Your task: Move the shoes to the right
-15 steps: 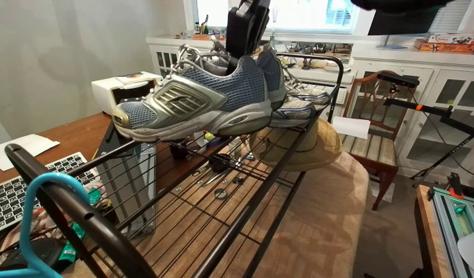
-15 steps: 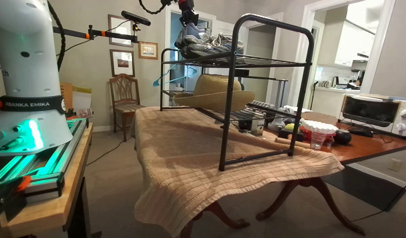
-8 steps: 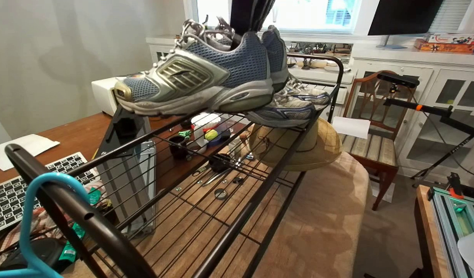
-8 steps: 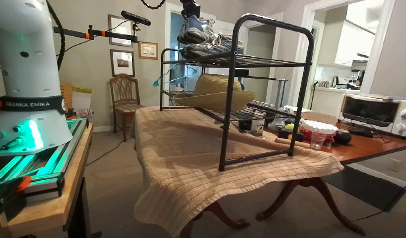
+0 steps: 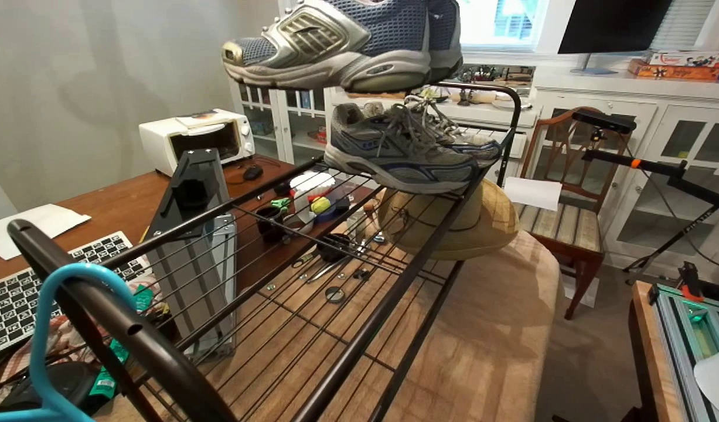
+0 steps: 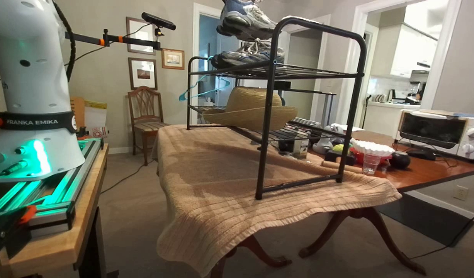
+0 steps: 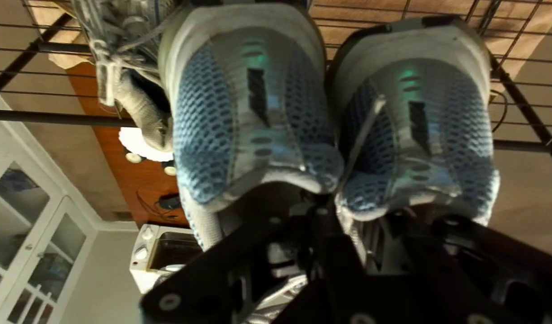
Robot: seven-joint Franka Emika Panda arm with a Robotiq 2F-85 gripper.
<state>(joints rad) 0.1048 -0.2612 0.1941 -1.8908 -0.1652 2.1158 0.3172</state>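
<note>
The shoes (image 5: 312, 41), a grey-silver and blue mesh pair with yellowish side panels, hang side by side above the rack's top shelf. They also show at the top edge in an exterior view (image 6: 246, 19), apart from the shelf. In the wrist view both heels (image 7: 258, 108) face the camera. My gripper (image 7: 350, 211) has one finger inside each shoe's opening and is shut on the two inner heel walls between them. The fingertips are hidden inside the shoes. In both exterior views the gripper is cut off above the frame.
A second grey sneaker pair (image 5: 394, 149) stands on the rack (image 5: 359, 357) under the held shoes. A straw hat (image 6: 256, 108) lies on the shelf below. A blue hanger (image 5: 78, 269) hangs at one rack end, whose rail rises above the shelf. A toaster oven (image 6: 434, 129) stands on the table.
The shoes have risen from near the shelf and shifted right in an exterior view, uncovering the other pair beneath. The gripper has left the top of both exterior views.
</note>
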